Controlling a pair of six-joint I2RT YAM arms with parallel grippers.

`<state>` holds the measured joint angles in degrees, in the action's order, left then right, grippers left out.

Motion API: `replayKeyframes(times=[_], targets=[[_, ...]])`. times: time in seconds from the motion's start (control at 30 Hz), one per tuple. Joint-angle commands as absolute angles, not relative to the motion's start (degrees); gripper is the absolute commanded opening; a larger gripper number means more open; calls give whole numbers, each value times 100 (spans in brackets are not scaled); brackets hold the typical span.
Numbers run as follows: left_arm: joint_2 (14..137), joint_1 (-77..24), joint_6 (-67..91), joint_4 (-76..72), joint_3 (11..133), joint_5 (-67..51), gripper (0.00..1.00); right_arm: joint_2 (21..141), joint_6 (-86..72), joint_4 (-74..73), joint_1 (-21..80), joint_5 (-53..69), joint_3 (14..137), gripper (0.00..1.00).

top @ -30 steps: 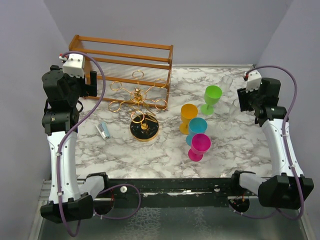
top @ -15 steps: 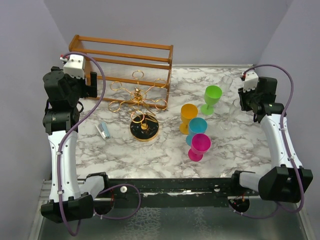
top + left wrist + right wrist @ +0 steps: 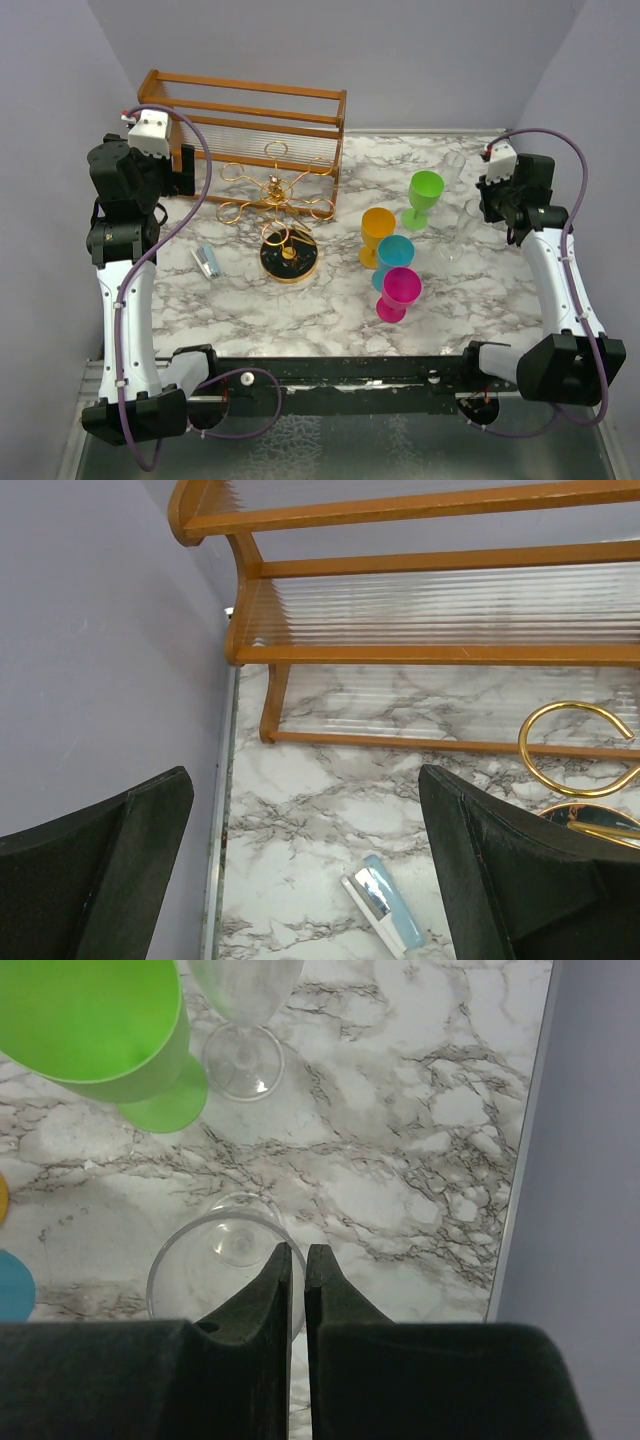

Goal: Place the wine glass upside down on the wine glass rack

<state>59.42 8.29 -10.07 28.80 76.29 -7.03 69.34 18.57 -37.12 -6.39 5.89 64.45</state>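
A clear wine glass (image 3: 205, 1260) stands upright on the marble at the right, seen as a faint outline (image 3: 468, 216) from above. My right gripper (image 3: 298, 1252) is shut on its rim, with one finger inside the bowl and the other outside. From above, the right gripper (image 3: 488, 205) is right beside the glass. The wine glass rack (image 3: 275, 190), gold wire loops on a round black base (image 3: 290, 256), stands left of centre; one of its loops (image 3: 575, 740) shows in the left wrist view. My left gripper (image 3: 302, 775) hangs open and empty near the left wall, also seen from above (image 3: 185, 172).
A wooden rail frame (image 3: 250, 110) stands at the back left. Green (image 3: 424, 190), orange (image 3: 377, 228), blue (image 3: 396, 252) and pink (image 3: 400, 290) goblets cluster mid-table. A second clear glass (image 3: 243, 1020) stands behind the green one. A small blue-white object (image 3: 385, 905) lies at the left.
The right gripper's jaws have closed from wide apart onto the wine glass rim, and the right wrist has shifted slightly back. The left arm has not moved.
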Motion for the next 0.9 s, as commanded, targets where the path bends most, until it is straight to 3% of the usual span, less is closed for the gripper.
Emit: replayKeyframes(times=[0.0,0.57,0.87], targets=[[5910,882,-969,2777,7651,-694,99,6796,1854,-3757,-660,624,6626,1],[6202,881,-390,2832,8306,-925,99,6861,2632,-3189,-659,-813,8407,1],[6620,879,171,2739,8986,-1813,99,7308,1928,-3348,-659,628,9937,1]])
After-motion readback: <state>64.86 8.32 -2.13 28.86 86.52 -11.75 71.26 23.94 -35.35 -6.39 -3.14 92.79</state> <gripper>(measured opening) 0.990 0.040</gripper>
